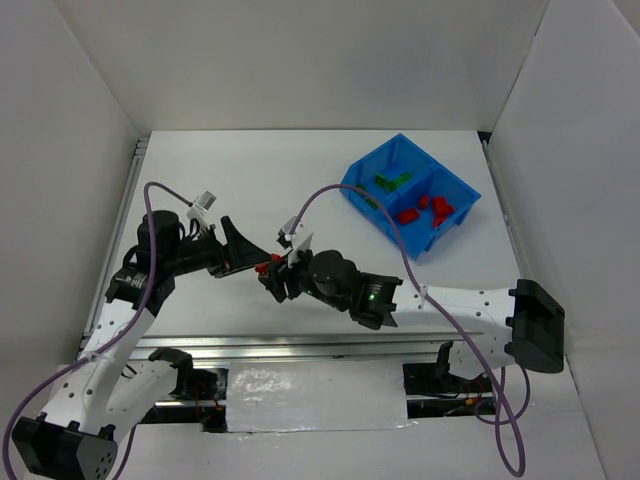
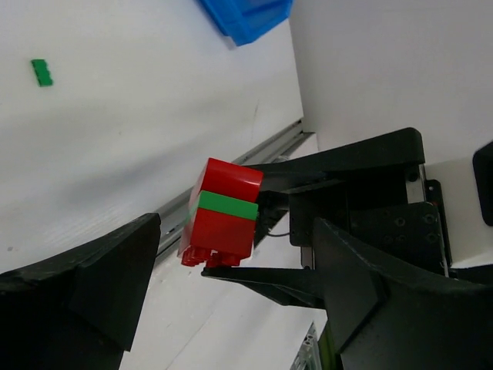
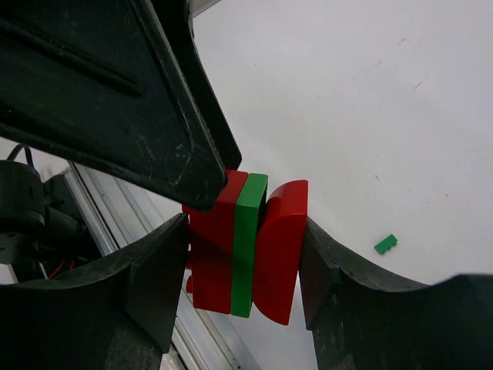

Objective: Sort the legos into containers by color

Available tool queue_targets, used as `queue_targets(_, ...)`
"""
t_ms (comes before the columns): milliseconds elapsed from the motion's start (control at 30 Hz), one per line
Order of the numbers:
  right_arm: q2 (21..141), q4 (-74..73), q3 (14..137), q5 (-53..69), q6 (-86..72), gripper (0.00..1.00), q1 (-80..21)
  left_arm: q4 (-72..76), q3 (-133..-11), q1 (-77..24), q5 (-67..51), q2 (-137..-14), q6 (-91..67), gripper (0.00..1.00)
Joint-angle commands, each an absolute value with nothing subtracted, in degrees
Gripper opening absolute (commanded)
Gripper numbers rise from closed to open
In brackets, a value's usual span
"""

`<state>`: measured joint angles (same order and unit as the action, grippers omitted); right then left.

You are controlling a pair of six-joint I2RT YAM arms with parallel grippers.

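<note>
My right gripper (image 1: 274,274) is shut on a small stack of legos (image 1: 265,267), red, green, red, held above the table. In the right wrist view the stack (image 3: 246,247) is pinched end to end between the two fingers (image 3: 339,285). My left gripper (image 1: 246,262) is open right beside it; one finger (image 3: 139,100) overlaps the stack's red end. In the left wrist view the stack (image 2: 223,212) hangs ahead of the wide-open left gripper (image 2: 231,301). The blue bin (image 1: 455,215) holds green legos (image 1: 393,181) in its left compartment and red legos (image 1: 425,208) in its right.
A loose green lego (image 2: 41,72) lies on the white table, also in the right wrist view (image 3: 386,244). A corner of the blue bin (image 2: 246,17) shows in the left wrist view. White walls enclose the table; a metal rail (image 1: 300,345) runs along its near edge.
</note>
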<state>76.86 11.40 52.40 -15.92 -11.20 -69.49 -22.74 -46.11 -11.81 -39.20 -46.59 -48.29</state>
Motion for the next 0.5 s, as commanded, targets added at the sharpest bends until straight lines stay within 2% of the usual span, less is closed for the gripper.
queue_targets(0, 74.53, 16.34, 55.11, -14.94, -9.58, 0.0, -69.17, -16.79, -45.97, -11.51, -45.17, -46.41, -48.6, 0.91)
queue_targets(100, 75.49, 16.09, 56.68, -15.9, -9.05, 0.0, -69.17, -14.6, -45.09, -11.51, -47.1, -46.23, -49.39, 0.85)
queue_targets(133, 76.11, 15.91, 57.12, -16.26, -8.88, 0.0, -69.17, -13.55, -44.83, -11.51, -47.98, -46.06, -49.92, 0.79)
queue_targets(233, 76.47, 15.99, 58.62, -16.7, -8.26, 0.0, -69.08, -13.27, -44.38, -11.51, -48.34, -46.23, -49.4, 0.69)
queue_targets(400, 76.73, 15.82, 60.64, -16.61, -7.56, 0.0, -68.91, -15.38, -44.39, -11.51, -48.95, -47.46, -47.11, 0.66)
queue_targets(467, 77.17, 15.47, 61.7, -16.7, -7.56, 0.0, -68.91, -13.02, -43.77, -11.51, -50.61, -47.46, -47.63, 0.47)
